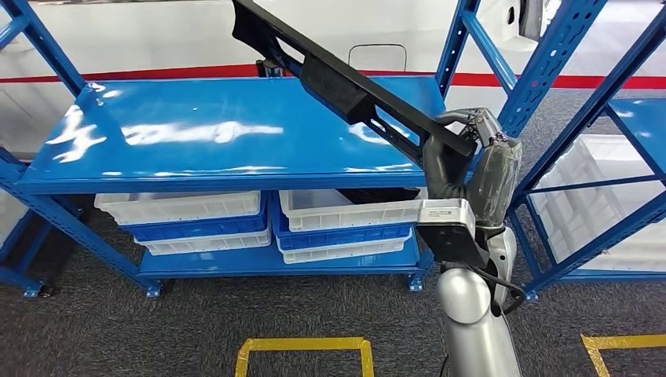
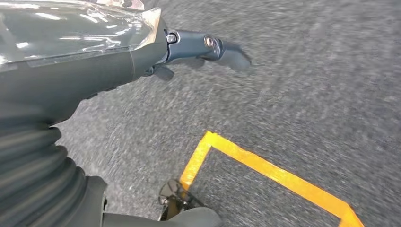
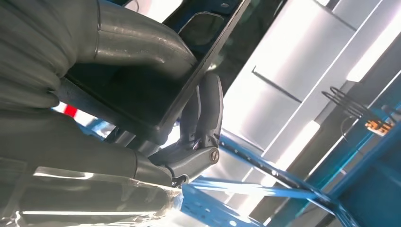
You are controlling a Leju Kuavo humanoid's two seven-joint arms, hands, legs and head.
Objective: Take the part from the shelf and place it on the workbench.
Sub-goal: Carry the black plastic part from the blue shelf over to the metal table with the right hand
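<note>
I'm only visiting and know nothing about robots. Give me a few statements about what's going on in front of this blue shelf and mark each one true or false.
1. The robot's right hand holds a long black plastic part. True.
2. The long black part lies flat on the blue metal shelf top. False: it is lifted, slanting up above the shelf.
3. White plastic bins sit on the lower shelf level. True.
4. The left hand grips the black part too. False: it holds nothing and hangs over the grey carpet floor.
5. The floor tape is red. False: it is yellow.
</note>
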